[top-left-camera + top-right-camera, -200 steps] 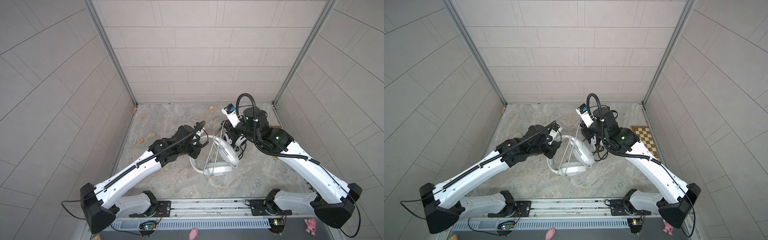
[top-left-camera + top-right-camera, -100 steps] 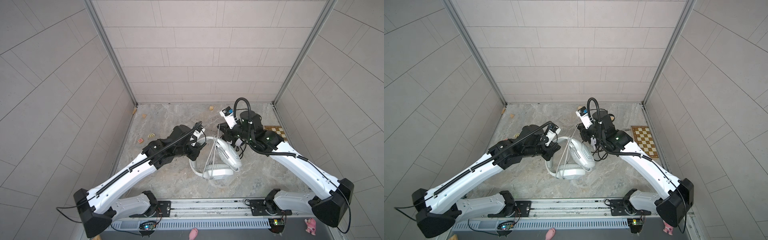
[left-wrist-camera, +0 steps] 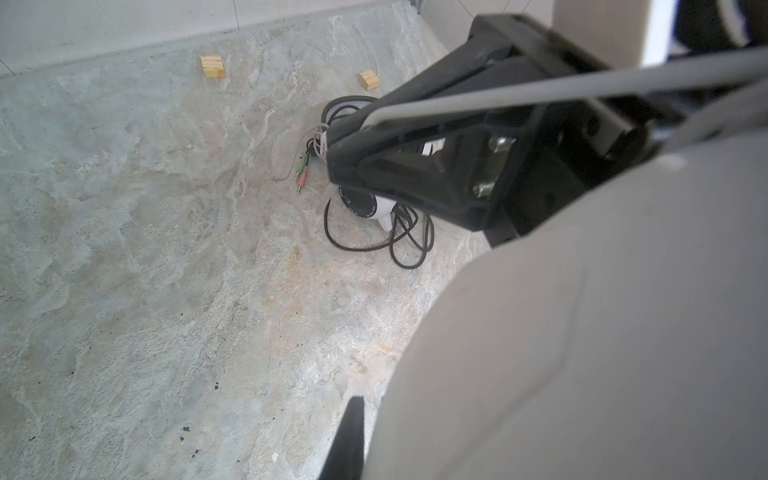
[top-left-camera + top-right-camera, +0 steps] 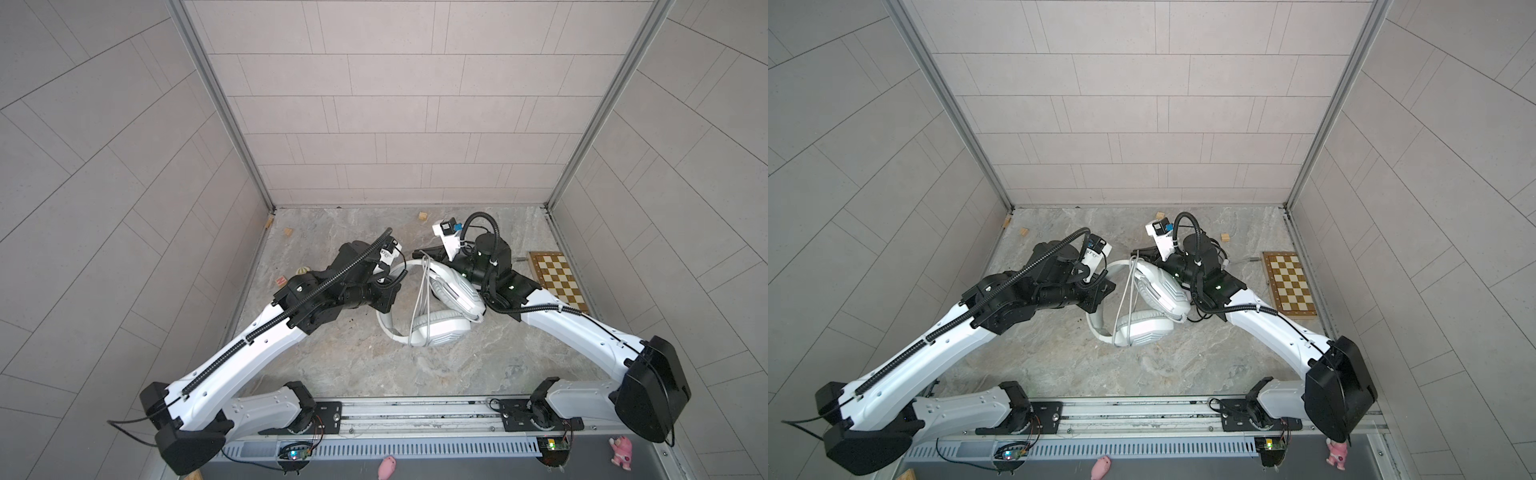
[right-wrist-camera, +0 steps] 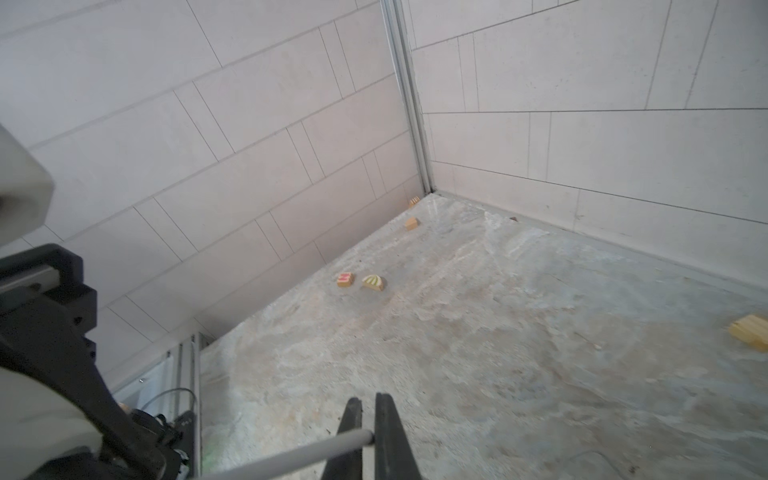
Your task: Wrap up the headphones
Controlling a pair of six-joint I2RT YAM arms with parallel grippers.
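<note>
The white headphones (image 4: 440,328) (image 4: 1144,328) hang tilted over the middle of the floor, with the lower ear cup close to it. My left gripper (image 4: 394,277) (image 4: 1105,277) is shut on their headband (image 3: 582,332); one finger (image 3: 351,432) shows beside it. My right gripper (image 4: 417,252) (image 4: 1136,252) (image 5: 368,415) is shut on their grey cable (image 5: 291,455) (image 4: 419,299), which runs in several strands down across the headband. The black-and-white headphones (image 3: 365,203) lie on the floor under the right arm with their black cable (image 3: 374,245) loose.
A chessboard (image 4: 557,286) lies at the right wall. Small wooden blocks (image 4: 423,216) (image 4: 287,232) (image 5: 345,279) are scattered along the back and left edges. Green and pink plugs (image 3: 301,174) lie beside the black-and-white headset. Tiled walls close in three sides.
My right gripper has carried the grey cable leftward over the top of the headband. The left gripper keeps its hold on the headband, nearly in place.
</note>
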